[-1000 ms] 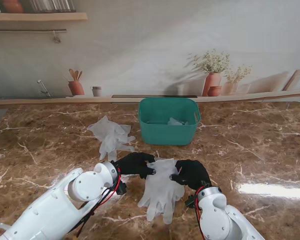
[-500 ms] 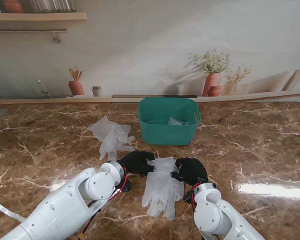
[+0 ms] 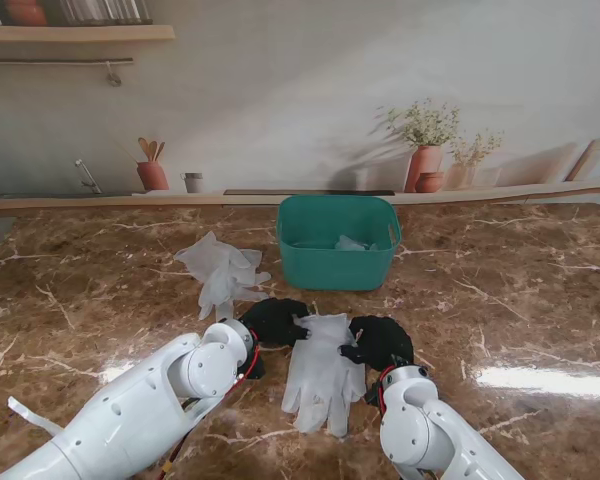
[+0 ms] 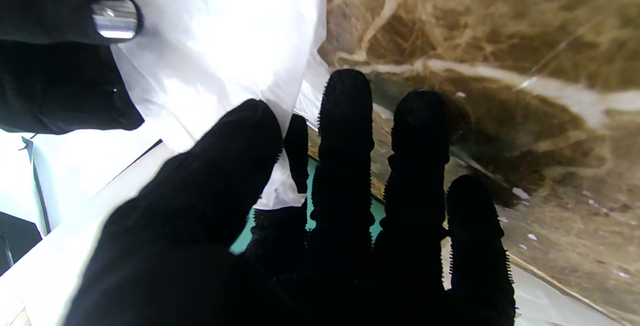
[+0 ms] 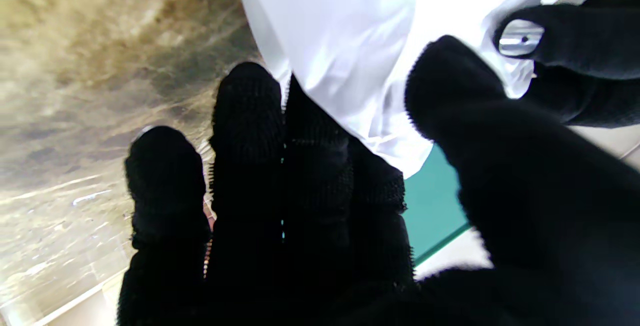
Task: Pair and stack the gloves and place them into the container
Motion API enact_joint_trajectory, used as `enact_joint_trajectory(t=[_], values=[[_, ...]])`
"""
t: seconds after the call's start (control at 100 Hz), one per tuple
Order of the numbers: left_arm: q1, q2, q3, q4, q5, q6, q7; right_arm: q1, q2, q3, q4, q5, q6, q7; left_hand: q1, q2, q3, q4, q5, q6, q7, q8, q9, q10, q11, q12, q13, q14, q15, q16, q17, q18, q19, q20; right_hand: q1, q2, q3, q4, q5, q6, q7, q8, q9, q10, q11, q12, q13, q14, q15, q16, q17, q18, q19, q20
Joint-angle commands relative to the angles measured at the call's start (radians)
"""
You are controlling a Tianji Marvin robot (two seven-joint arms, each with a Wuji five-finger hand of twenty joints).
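Left robot hand (image 3: pixel 274 322) and right robot hand (image 3: pixel 380 341), both in black covers, each pinch one corner of the cuff of a white glove pair (image 3: pixel 322 372). The pair lies between them with its fingers pointing toward the robot, on the marble bench (image 3: pixel 520 300). In the left wrist view the thumb (image 4: pixel 220 160) and forefinger close on the white sheet (image 4: pixel 215 50); in the right wrist view the thumb (image 5: pixel 465 95) presses the same sheet (image 5: pixel 350 40) against the fingers. Beyond the left robot hand a second glove pair (image 3: pixel 222 272) lies flat on the bench. Farther still, ahead of both hands, stands the green container (image 3: pixel 337 242), with a pale item (image 3: pixel 351 243) inside that is too small to identify.
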Motion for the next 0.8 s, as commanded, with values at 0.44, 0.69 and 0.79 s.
enact_joint_trajectory(t=[0.44, 0.69, 0.79], values=[[0.039, 0.028, -0.048, -0.024, 0.088, -0.007, -0.007, -0.055, 0.032, 0.033, -0.070, -0.168, 0.118, 0.039, -0.196, 0.024, 0.024, 0.036, -0.140, 0.114, -0.750, -0.430, -0.782, 0.024, -0.351, -0.238, -0.581, -0.066, -0.557, -0.442, -0.148, -0.101, -0.527, -0.413, -0.186, 0.092, -0.104, 0.150, -0.250, 0.038, -0.463, 0.209, -0.482, -0.007, -0.234, -0.147, -0.373, -0.029, -0.346, -0.166, -0.278, -0.082, -0.267, -0.047], [0.146, 0.061, -0.171, -0.154, 0.143, -0.048, -0.015, -0.024, 0.045, 0.037, -0.104, -0.234, 0.098, 0.056, -0.201, 0.038, -0.047, 0.042, -0.131, 0.119, -0.767, -0.442, -0.804, 0.012, -0.356, -0.242, -0.632, -0.109, -0.574, -0.483, -0.136, -0.162, -0.688, -0.519, -0.163, 0.088, -0.103, 0.153, -0.250, 0.042, -0.460, 0.207, -0.531, -0.002, -0.265, -0.208, -0.395, -0.038, -0.479, -0.260, -0.273, -0.089, -0.389, -0.111], [0.207, 0.074, -0.234, -0.220, 0.161, -0.065, -0.029, 0.010, 0.056, 0.023, -0.108, -0.259, 0.082, 0.102, -0.196, 0.053, -0.072, 0.044, -0.125, 0.125, -0.765, -0.440, -0.801, 0.010, -0.362, -0.246, -0.635, -0.120, -0.581, -0.493, -0.135, -0.174, -0.716, -0.531, -0.154, 0.079, -0.087, 0.150, -0.254, 0.037, -0.466, 0.202, -0.549, -0.001, -0.300, -0.246, -0.404, -0.040, -0.546, -0.312, -0.269, -0.095, -0.425, -0.148]])
